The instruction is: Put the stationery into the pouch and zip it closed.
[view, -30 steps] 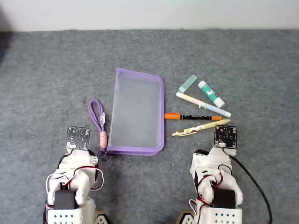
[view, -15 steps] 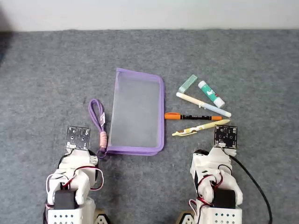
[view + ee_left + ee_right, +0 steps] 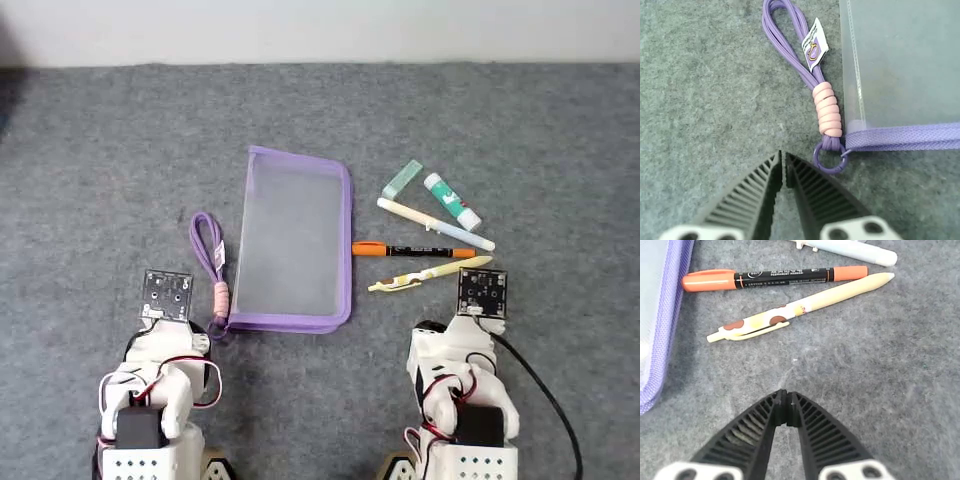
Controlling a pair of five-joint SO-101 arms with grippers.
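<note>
Pouch: one, clear with purple edging (image 3: pixel 295 240), lying flat on the grey bench (image 3: pixel 100 180).
Strap: one purple loop (image 3: pixel 207 248) with pink beads, joined by a ring to the pouch's near left corner.
Stationery: five pieces, all on the bench to the right of the pouch, none inside it.
Orange marker: one (image 3: pixel 412 250), its cap end just beside the pouch's edge.
Yellow patterned pen: one (image 3: pixel 430 273), just beside the marker, on the arms' side.
Pale pen: one (image 3: pixel 435 224), slanted, beyond the marker.
Glue stick: one (image 3: pixel 452 201), white and green, just beyond the pale pen.
Green piece: one (image 3: pixel 402 179), small, near the glue stick.
Left pincer: one (image 3: pixel 783 162), clenched on nothing, just beside the strap's ring.
Right pincer: one (image 3: pixel 786 397), clenched and empty with its tips touching, over the bench near the yellow patterned pen.
</note>
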